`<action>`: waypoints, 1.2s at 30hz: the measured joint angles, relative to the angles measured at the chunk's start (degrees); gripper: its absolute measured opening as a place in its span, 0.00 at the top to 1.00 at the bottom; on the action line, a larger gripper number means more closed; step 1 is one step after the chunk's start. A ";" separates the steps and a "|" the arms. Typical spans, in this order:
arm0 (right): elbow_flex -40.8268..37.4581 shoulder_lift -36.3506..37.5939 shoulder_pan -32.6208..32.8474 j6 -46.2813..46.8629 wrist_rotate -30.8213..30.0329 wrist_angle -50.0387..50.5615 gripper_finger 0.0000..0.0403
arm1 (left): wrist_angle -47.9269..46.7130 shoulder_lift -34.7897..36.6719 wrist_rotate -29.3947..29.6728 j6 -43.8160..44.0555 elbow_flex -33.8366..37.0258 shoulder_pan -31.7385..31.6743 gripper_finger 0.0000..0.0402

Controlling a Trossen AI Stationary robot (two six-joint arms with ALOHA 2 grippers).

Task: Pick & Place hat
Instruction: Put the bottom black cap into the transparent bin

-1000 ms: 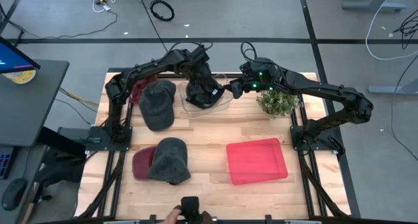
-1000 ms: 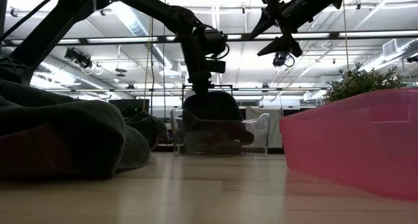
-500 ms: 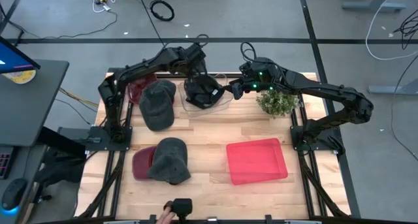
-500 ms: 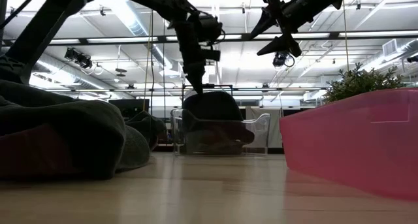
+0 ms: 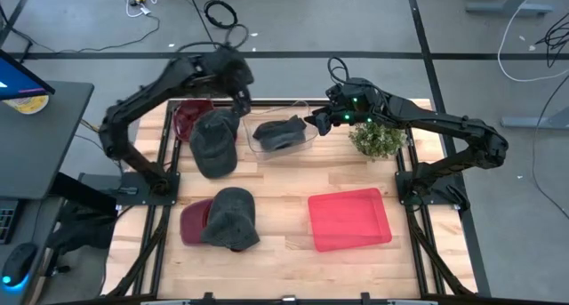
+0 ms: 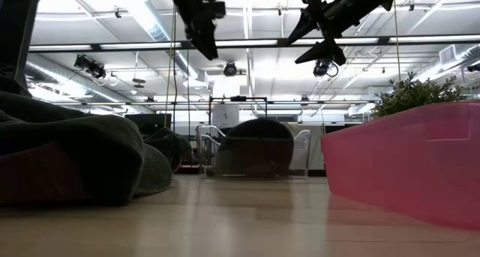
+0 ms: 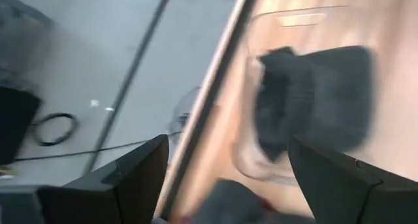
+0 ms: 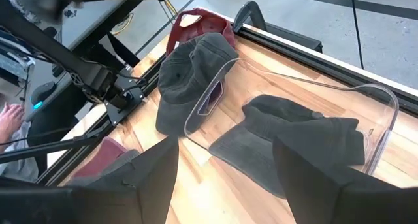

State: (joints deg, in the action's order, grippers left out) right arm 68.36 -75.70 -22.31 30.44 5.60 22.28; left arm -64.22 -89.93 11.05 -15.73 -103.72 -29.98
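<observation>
My left wrist view is smeared with blur. In my low view, bright ceiling lights at 12 o'clock turn arms into dark shapes.

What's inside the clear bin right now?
One dark grey hat lies inside the clear bin, seen through its walls in the right wrist view. Whatever may sit under the hat is covered. Neither gripper is in the bin.

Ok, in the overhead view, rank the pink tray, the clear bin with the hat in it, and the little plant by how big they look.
1. Pink tray, clearly the largest.
2. Clear bin, smaller than the tray, with a dark hat lying in it.
3. Plant, the smallest.
</observation>
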 joint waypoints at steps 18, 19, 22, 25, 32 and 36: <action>0.00 0.00 0.28 -1.14 4.43 1.06 0.38 | -20.08 7.47 -18.39 18.22 -0.07 15.39 0.22; 0.00 0.00 0.28 -1.16 4.96 1.15 0.38 | -20.18 7.47 -18.39 18.35 -0.07 17.29 0.22; 0.00 0.00 0.29 -1.26 5.93 1.41 0.38 | -20.12 7.47 -18.39 18.97 -0.07 22.33 0.22; 0.00 0.00 0.63 -1.64 6.01 1.74 0.38 | -20.12 7.47 -18.38 24.36 -0.07 25.44 0.22; 0.00 0.02 2.28 -2.46 6.01 1.86 0.38 | -20.50 7.29 -13.95 36.90 -0.04 31.16 0.22; 0.00 0.02 3.01 -2.69 5.94 1.83 0.38 | -21.87 5.87 -11.88 41.27 1.04 34.27 0.22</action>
State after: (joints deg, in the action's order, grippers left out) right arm 68.36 -75.68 -19.30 27.75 11.55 24.11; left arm -86.09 -84.06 -0.82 25.54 -102.68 4.30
